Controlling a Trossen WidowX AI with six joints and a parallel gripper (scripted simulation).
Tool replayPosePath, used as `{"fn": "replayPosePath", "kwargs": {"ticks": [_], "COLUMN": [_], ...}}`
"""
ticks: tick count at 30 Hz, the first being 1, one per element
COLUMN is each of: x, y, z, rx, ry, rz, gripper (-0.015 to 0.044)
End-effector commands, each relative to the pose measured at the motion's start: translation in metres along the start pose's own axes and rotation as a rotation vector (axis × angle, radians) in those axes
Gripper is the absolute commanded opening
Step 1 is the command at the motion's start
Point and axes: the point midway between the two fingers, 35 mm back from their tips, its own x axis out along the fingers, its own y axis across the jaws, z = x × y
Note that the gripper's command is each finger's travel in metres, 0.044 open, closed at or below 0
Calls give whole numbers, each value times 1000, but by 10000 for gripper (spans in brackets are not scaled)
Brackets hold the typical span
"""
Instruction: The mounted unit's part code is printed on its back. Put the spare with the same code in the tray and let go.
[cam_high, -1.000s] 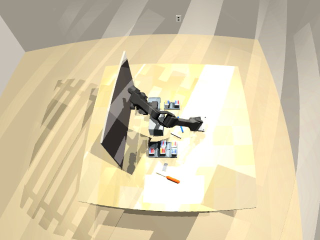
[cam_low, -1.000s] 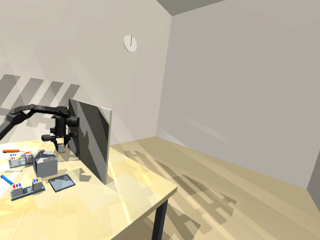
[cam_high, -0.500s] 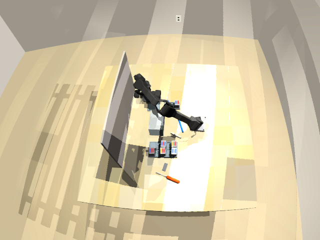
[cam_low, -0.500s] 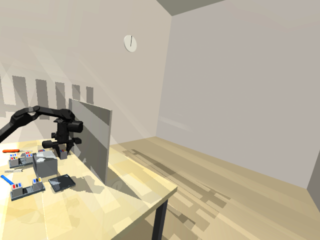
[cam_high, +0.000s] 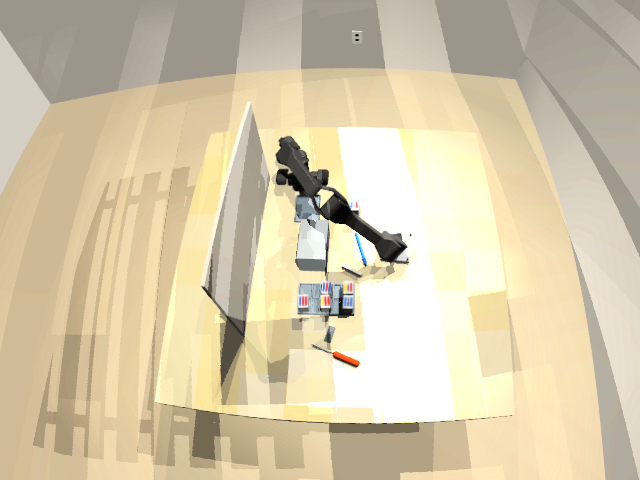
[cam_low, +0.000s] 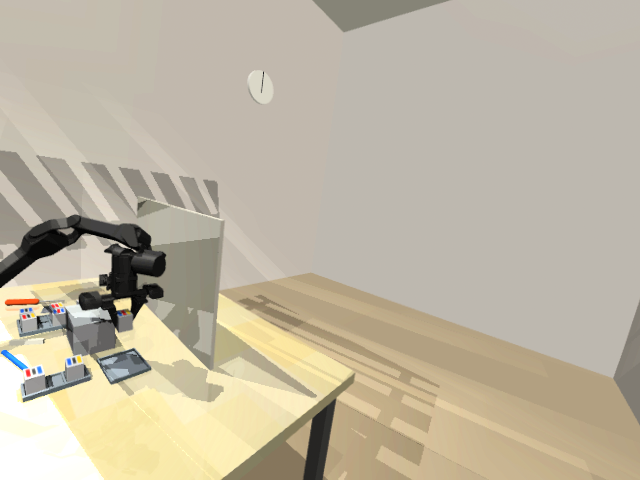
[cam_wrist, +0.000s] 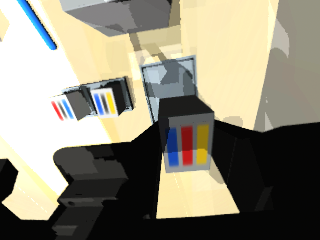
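Black and jointed, the robot arm (cam_high: 368, 229) (cam_low: 100, 227) reaches over the tabletop (cam_high: 439, 361) (cam_low: 268, 408), its tool (cam_high: 302, 180) (cam_low: 125, 320) (cam_wrist: 179, 122) pointing down. The tool is closed on a small grey block with blue, red and yellow stripes on its pale face (cam_low: 124, 322) (cam_wrist: 187, 142), one finger on each side. This striped spare is held apart from the flat blue-grey tray with a dark rim (cam_high: 308, 209) (cam_low: 124, 366) (cam_wrist: 170, 80), not placed in it; the wrist view shows the tray beyond the block, partly hidden by it.

Near the tray stands a plain grey box (cam_high: 312, 245) (cam_low: 92, 333) (cam_wrist: 135, 15). On the tray's other side from the tall upright panel (cam_high: 232, 222) (cam_low: 183, 289) is a dark, narrow holder (cam_low: 56, 388) (cam_wrist: 128, 95) with two blocks, one striped red, black and blue, the other blue, black and yellow. Beyond the box, a wider blue-grey holder (cam_high: 311, 289) (cam_low: 46, 329) carries five striped blocks.

A slim blue stick (cam_high: 360, 249) (cam_low: 13, 360) (cam_wrist: 37, 24) and a short grey bar (cam_high: 351, 270) (cam_low: 31, 341) lie near the box. An orange-handled screwdriver (cam_high: 345, 358) (cam_low: 21, 301) lies past the wider holder. The mounted unit's code is not legible in these views.
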Motion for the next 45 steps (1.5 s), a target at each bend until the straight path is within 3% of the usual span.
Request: {"fn": "replayPosePath", "kwargs": {"ticks": [1,45], "x": [2,35], "y": [-1,-5], "z": [-3,-5], "rx": [-14,-14], "ry": [8,9], "rz": [0,0], "gripper": [0,0]}}
